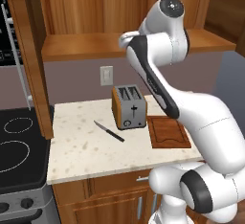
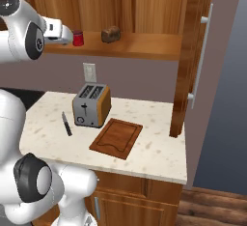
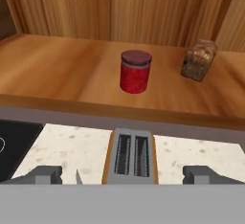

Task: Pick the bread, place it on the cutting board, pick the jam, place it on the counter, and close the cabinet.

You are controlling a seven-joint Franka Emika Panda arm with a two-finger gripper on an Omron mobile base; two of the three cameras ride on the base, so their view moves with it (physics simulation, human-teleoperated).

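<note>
**Inspector:** State the step in hand.

**Assessor:** By my judgement, the reach for the bread, the small brown rounded loaf chunk with darker crust (image 3: 198,60). It sits on the open shelf of the medium-brown wooden wall cabinet (image 2: 144,46), at about three o'clock from the small red cylindrical jam jar with darker red lid (image 3: 135,71) in the hand view. The two are apart, not touching.

**Inspector:** Gripper condition?

**Assessor:** The gripper (image 3: 123,174) holds nothing; its fingers (image 3: 45,174) stand spread wide. It is short of the shelf edge and aimed nearer the jar than the loaf.

**Inspector:** Recommendation?

**Assessor:** Shift the hand toward three o'clock until the loaf sits centred between the fingers, then advance level over the shelf edge. Keep clear of the jar; a brush could topple it. The loaf stands tilted, so close across its narrower faces.

**Inspector:** Destination?

**Assessor:** The flat rectangular reddish-brown wooden cutting board with grooved edge (image 2: 116,138) lies bare on the pale beige speckled stone worktop (image 2: 154,152), just beside the silver two-slot toaster with wooden sides (image 2: 91,105). A black-handled knife (image 2: 66,123) lies on the toaster's other side.

**Inspector:** Containers?

**Assessor:** The cabinet stands open, its door with the long silver bar handle (image 2: 205,56) swung out; the shelf carries the jar and loaf. Toaster slots appear empty.
</note>
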